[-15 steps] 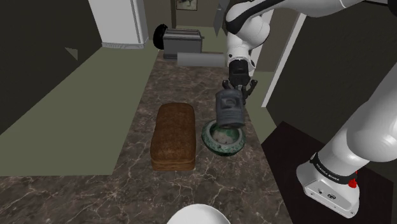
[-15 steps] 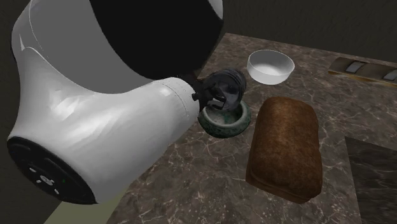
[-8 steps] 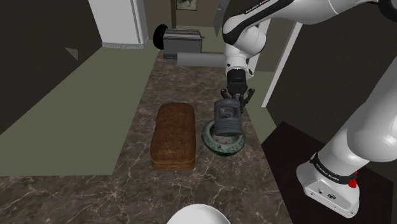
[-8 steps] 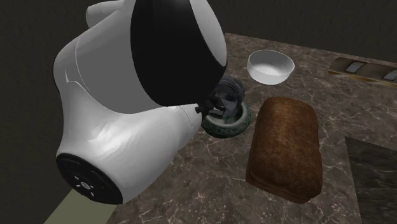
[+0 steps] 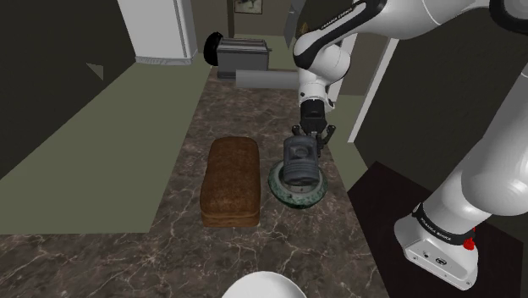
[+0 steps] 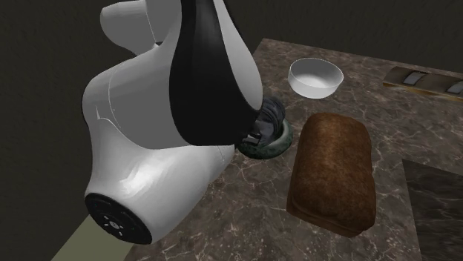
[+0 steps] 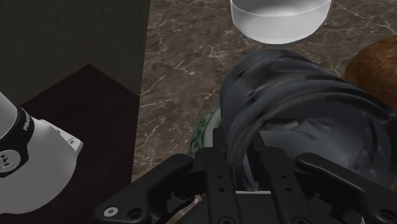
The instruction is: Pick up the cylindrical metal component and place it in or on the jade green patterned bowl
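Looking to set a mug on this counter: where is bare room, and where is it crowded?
Bare marble counter lies between the bread loaf and the white bowl, and beyond the loaf toward the grey appliance. Crowded: the green bowl beside the loaf, where the gripper holds the metal cylinder.
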